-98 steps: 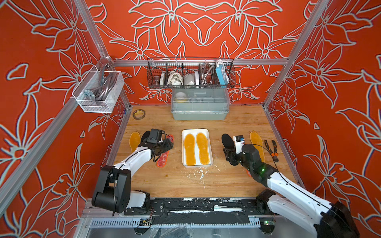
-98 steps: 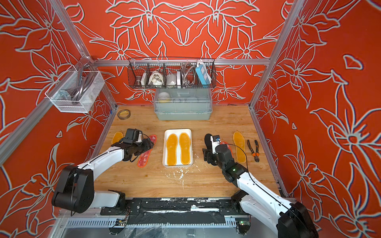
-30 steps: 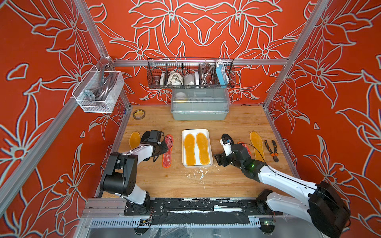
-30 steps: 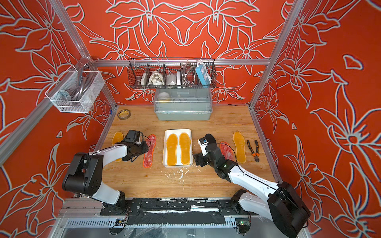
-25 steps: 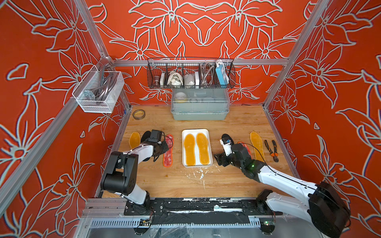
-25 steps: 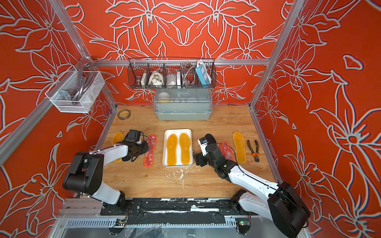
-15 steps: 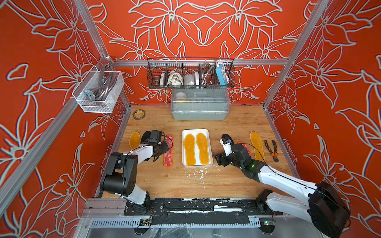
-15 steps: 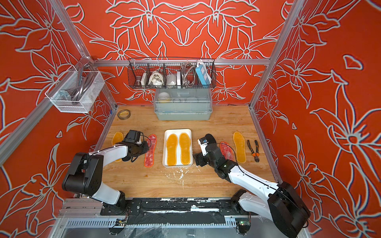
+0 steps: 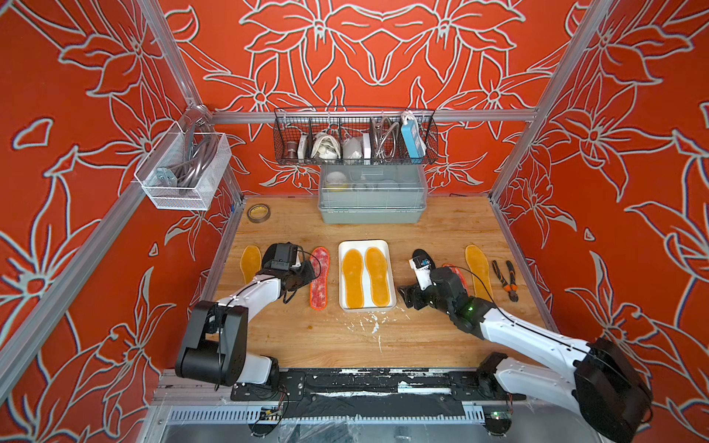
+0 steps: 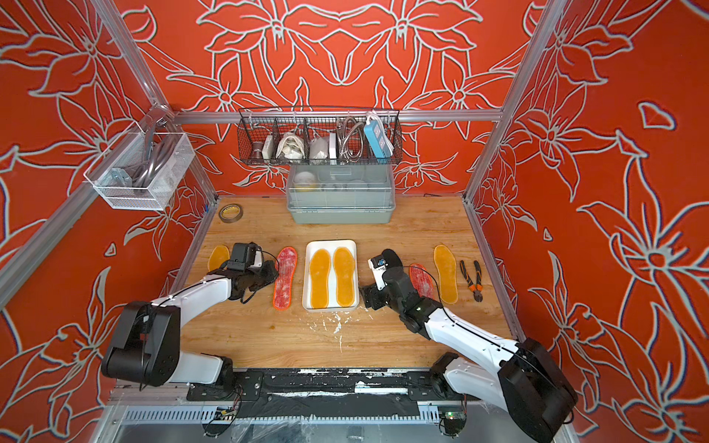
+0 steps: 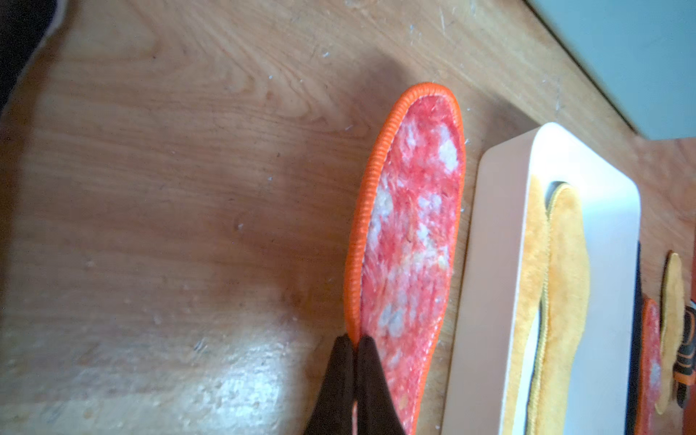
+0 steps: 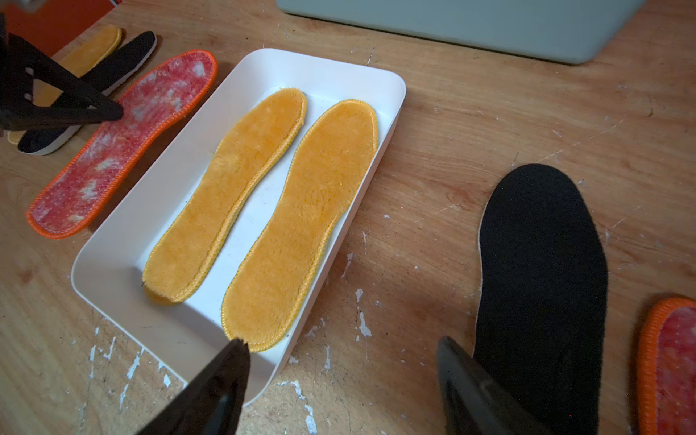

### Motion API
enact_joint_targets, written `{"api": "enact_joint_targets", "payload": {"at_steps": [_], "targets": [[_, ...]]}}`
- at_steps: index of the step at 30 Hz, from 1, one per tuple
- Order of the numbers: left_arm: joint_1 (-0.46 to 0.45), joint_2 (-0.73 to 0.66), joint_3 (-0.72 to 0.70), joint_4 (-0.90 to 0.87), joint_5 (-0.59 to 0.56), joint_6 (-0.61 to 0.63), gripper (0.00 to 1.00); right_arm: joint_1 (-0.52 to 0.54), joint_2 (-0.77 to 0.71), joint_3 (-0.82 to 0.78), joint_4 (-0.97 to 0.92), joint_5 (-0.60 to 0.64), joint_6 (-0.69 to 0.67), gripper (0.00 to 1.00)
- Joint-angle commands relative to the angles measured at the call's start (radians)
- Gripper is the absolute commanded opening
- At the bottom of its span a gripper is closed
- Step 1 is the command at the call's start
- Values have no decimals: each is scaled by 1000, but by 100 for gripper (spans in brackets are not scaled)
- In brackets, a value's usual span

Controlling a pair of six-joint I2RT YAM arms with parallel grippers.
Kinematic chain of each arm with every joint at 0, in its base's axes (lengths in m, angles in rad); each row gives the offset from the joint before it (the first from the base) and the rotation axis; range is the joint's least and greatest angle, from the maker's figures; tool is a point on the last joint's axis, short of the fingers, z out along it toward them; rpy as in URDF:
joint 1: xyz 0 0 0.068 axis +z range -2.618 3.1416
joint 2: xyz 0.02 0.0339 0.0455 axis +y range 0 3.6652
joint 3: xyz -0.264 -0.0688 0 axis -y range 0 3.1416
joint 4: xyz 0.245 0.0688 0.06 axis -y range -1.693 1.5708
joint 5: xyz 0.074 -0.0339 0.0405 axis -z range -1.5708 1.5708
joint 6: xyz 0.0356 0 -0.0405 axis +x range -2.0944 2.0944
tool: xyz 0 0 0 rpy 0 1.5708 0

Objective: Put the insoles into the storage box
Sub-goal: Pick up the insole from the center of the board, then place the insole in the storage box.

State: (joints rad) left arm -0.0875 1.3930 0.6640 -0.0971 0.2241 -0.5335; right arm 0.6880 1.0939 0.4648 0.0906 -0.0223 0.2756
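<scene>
Obs: the red mottled insole [image 11: 410, 233] is held a little above the table [image 9: 345, 337], just beside the left long wall of the white box [image 9: 364, 242] and parallel to it. It is already lifted.

Left claw [image 11: 356, 350]: jaws pinched tight on the insole's orange edge, on the long side facing away from the box.

Box contents: two amber insoles [image 12: 263, 211] side by side, covering most of the floor.

Judged step: lift the red insole and carry it over the box wall.

Notes for doing it well:
- The grip is on one edge only and the insole looks thin and soft, so the free side will likely droop. Raise it until the hanging edge clears the rim before moving sideways.
- With the floor taken, it has to go on top of the amber pair. Keep it lengthwise with the box and let go low, so that it settles flat and does not hang on the wall.

Right claw [image 12: 342, 344]: jaws wide, empty, low over bare wood between the box's near corner and a black insole [image 12: 542, 282]. It had best keep off the box while the left arm crosses.

Also waiting outside the box:
- Left side: a second black insole [image 12: 113, 67] and an amber one [image 9: 250, 262].
- Right side: another red one [image 10: 420, 280] and an amber one [image 9: 477, 270].

The pliers [image 9: 506, 280] lie furthest right.
</scene>
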Motion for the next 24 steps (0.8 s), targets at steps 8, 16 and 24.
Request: {"api": "enact_joint_targets", "payload": {"at_steps": [8, 16, 24], "targets": [[23, -112, -37, -16, 47, -49, 0, 8, -14, 20, 9, 25, 7, 81], [11, -276, -37, -76, 40, -83, 0, 8, -34, 13, 4, 50, 4, 100], [-139, -327, -17, -54, -28, -175, 0, 8, -80, -12, 20, 84, 12, 100]]}}
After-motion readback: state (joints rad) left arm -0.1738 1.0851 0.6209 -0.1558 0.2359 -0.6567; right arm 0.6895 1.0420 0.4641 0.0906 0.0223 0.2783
